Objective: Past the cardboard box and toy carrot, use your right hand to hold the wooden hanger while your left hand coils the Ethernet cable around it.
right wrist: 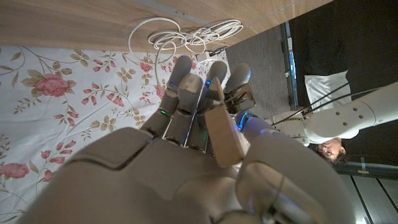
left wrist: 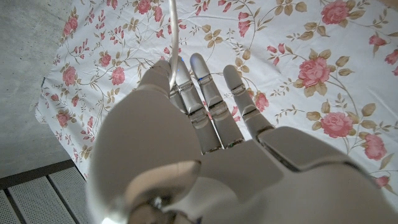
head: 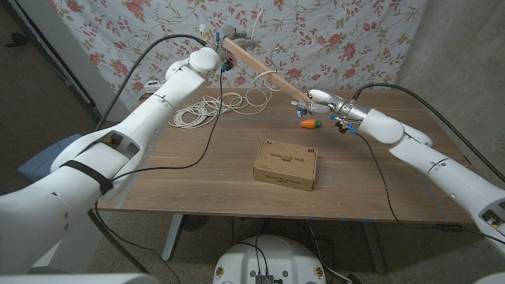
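The wooden hanger (head: 264, 72) slants in the air over the far side of the table. My right hand (head: 322, 101) grips its lower end, and that end (right wrist: 222, 134) sticks out between the curled fingers (right wrist: 186, 87) in the right wrist view. My left hand (head: 226, 57) is raised at the hanger's upper end. In the left wrist view a white strand of the Ethernet cable (left wrist: 173, 37) runs down to the thumb and finger of my left hand (left wrist: 186, 130), which pinch it. The rest of the cable (head: 211, 106) lies in loose coils (right wrist: 186, 34) on the table.
The toy carrot (head: 308, 123) lies just below my right hand. The cardboard box (head: 286, 164) sits nearer, mid-table. A floral cloth (head: 158, 24) hangs behind the wooden table (head: 197, 177). A person (right wrist: 329, 149) is at the edge of the right wrist view.
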Controlling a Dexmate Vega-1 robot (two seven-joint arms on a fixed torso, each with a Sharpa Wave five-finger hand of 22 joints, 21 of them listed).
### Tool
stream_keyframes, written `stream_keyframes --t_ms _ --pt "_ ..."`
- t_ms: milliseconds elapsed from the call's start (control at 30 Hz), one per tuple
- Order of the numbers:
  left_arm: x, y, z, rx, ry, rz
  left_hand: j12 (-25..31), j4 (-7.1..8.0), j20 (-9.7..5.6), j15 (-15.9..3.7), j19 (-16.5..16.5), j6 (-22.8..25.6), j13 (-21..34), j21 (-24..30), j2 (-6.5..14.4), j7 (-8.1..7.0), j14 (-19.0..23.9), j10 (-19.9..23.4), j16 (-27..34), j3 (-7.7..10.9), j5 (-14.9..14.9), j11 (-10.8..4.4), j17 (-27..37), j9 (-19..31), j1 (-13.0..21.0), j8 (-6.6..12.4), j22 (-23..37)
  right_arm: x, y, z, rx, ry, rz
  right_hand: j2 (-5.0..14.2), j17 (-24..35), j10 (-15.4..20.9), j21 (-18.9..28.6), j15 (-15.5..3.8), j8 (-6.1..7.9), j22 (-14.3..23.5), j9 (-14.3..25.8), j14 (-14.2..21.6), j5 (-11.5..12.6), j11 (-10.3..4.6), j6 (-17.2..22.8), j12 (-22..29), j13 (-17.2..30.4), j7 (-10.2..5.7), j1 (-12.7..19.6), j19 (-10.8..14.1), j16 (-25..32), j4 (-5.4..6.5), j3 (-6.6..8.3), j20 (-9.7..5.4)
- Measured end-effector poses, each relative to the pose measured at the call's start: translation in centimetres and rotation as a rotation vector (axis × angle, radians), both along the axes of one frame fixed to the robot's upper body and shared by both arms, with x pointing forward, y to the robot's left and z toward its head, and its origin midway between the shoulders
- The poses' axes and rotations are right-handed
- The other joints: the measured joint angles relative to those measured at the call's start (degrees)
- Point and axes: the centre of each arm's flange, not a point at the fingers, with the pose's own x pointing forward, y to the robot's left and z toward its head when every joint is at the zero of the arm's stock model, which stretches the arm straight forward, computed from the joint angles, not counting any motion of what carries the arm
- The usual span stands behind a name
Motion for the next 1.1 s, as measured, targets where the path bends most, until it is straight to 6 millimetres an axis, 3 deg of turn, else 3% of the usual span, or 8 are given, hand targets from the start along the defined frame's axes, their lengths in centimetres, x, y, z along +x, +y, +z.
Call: stream_keyframes --t_ms 467,767,1100 --pt "-2.0 -1.4 4.1 0.057 -0.078 -0.001 -0.3 0.00 0.00 -0.10 0.0 0.0 0.1 0.4 0.1 0.01 0.1 0.0 -0.3 -0.01 0.0 -0.01 0.2 -0.1 0.1 -0.24 -0.2 2.5 -0.1 -1.6 -0.084 0.014 -0.097 0.52 0.0 -0.3 -0.2 -0.10 0.29 0.0 -0.4 -0.5 0.0 -0.09 0.0 0.0 -0.8 -0.01 -0.5 0.0 0.0 0.10 0.10 0.00" --pt "-3.7 -2.9 6.7 0.083 -0.125 -0.008 -0.5 0.09 0.00 -0.20 0.0 0.2 0.2 0.9 0.1 0.20 0.2 0.0 -0.6 -0.24 0.0 -0.01 0.3 -0.1 0.1 -0.49 -0.3 2.8 0.0 -1.9 -0.117 -0.040 -0.134 0.52 0.0 -0.4 -0.4 -0.09 0.29 0.0 -0.5 -0.5 0.0 -0.01 -0.2 0.0 -1.2 -0.22 -0.5 -0.2 0.0 0.08 0.09 -0.21" --pt "-4.1 -4.9 8.3 0.169 -0.138 0.014 -0.6 -0.07 0.00 -0.09 0.0 0.6 0.4 0.9 0.1 0.05 0.3 0.0 -0.8 -0.41 0.0 -0.01 0.3 0.0 0.1 -0.50 -0.5 2.9 0.8 -2.4 -0.192 -0.092 -0.147 0.29 0.0 -0.5 -0.4 -0.01 0.29 0.0 -0.7 -0.6 0.0 -0.09 -0.2 0.0 -1.5 -0.22 -0.8 -0.2 0.0 0.07 0.08 -0.21"
